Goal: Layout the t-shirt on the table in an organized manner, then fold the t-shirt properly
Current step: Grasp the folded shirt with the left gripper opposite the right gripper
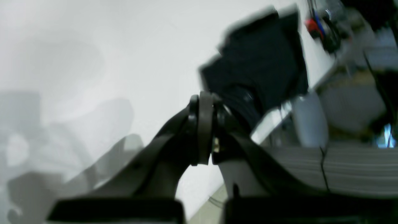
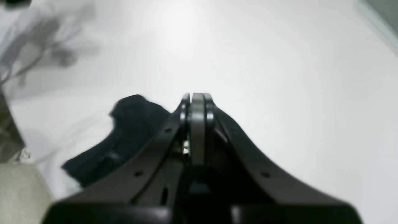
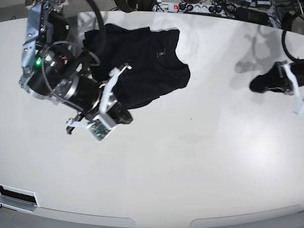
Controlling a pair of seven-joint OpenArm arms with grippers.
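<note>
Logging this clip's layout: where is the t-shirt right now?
In the base view the black t-shirt lies bunched on the table's far left part, beside the right arm and below the power strip.

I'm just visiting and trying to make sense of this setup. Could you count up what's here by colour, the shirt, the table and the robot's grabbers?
Black: 3, the t-shirt, the left gripper and the right gripper, both shut and holding nothing.
White: 1, the table.
Total: 4.
</note>
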